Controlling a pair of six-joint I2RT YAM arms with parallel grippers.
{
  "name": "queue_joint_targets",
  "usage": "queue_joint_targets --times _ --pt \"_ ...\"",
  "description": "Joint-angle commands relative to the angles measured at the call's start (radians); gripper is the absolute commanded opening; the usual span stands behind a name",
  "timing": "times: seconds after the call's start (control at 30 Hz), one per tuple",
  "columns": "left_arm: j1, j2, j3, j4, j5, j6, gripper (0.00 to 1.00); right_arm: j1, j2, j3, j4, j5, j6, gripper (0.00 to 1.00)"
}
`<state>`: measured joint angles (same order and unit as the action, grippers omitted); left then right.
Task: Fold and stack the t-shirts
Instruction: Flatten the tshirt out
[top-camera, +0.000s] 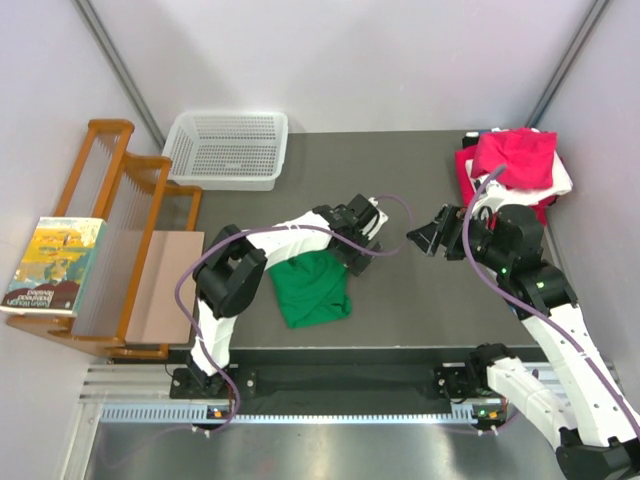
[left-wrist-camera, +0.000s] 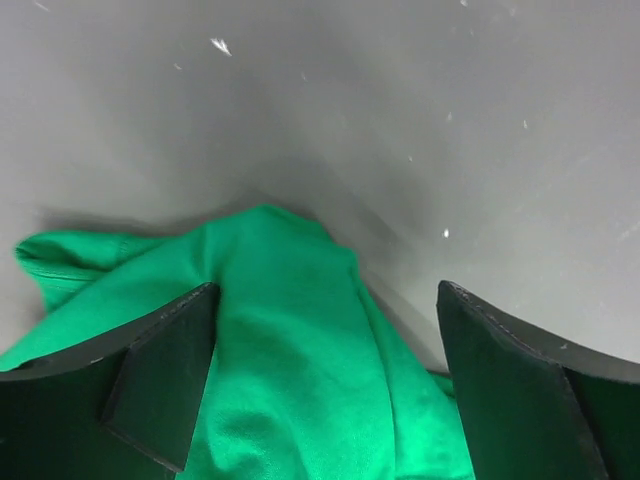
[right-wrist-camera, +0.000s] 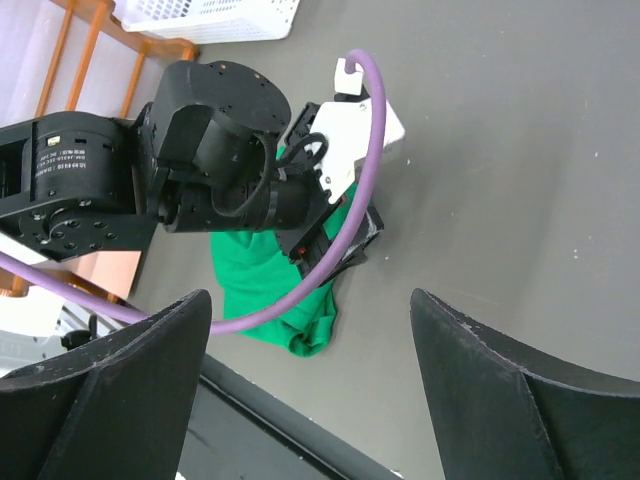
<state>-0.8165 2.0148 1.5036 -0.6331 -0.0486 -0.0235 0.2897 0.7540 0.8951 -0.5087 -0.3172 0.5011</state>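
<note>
Left gripper (left-wrist-camera: 328, 300): wide, straddling green shirt (left-wrist-camera: 280, 390), lower frame.
Right gripper (right-wrist-camera: 310, 305): wide, empty.
Risk: pinching one layer could unravel fold.

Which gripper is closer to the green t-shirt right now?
Left. The left gripper hangs at the green t-shirt's right edge, jaws open astride the cloth. The right gripper is open over the table farther right, apart from the shirt.

Soft matt green cloth t-shirt (left-wrist-camera: 300, 380) on smooth dark matt table (left-wrist-camera: 400, 100), perhaps rubbery; white plastic mesh basket (top-camera: 225, 183)
</note>
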Motion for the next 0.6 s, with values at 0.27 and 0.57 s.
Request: queue_joint_targets --times 0.27,0.57 --pt "0.007 -0.03 0.033 0.033 -0.102 0.014 0.35 -0.014 -0.027 0.004 0.039 -0.017 -0.01 0.79" --pt "0.017 -0.071 0.079 -0.016 -0.119 0.016 0.0 -0.014 -0.027 -0.018 0.03 -0.014 -0.032 0.78"
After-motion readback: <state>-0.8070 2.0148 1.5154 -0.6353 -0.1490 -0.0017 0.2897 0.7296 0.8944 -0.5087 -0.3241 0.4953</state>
